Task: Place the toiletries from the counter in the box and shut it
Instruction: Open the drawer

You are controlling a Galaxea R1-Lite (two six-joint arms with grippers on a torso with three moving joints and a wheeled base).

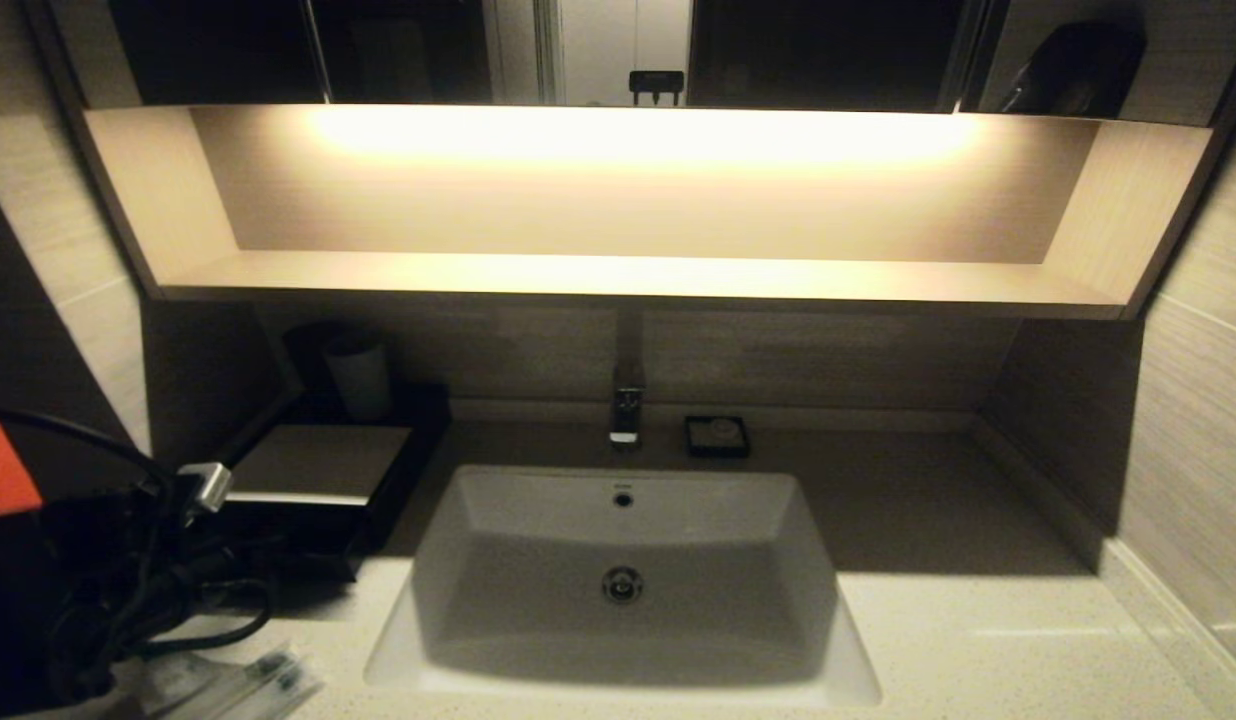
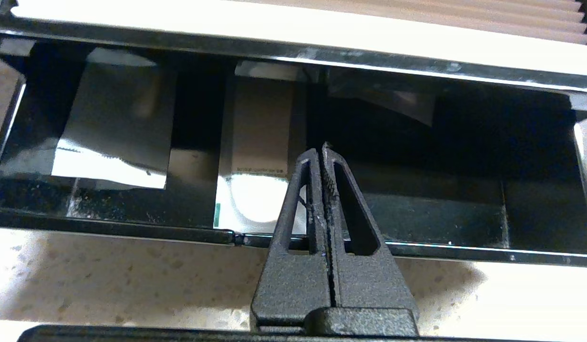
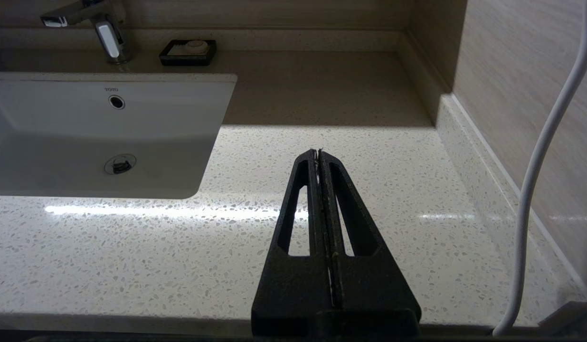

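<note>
The black box (image 1: 318,470) with its beige top panel stands on the counter (image 1: 978,640) left of the sink. Its drawer (image 2: 464,213) is pulled out. In the drawer lie a white packet with a green accent (image 2: 255,202) and a clear-wrapped packet (image 2: 113,156). My left gripper (image 2: 320,148) is shut and empty, its tips reaching over the drawer's front rim beside the white packet. More clear-wrapped toiletries (image 1: 233,685) lie on the counter at the near left, by my left arm (image 1: 108,570). My right gripper (image 3: 318,153) hangs shut and empty over the counter right of the sink.
The white sink basin (image 1: 623,570) fills the middle, with a faucet (image 1: 626,405) behind it. A pale cup (image 1: 358,378) stands behind the box. A tiny black square dish (image 1: 716,436) sits by the faucet. A lit wooden shelf (image 1: 628,270) overhangs; walls close both sides.
</note>
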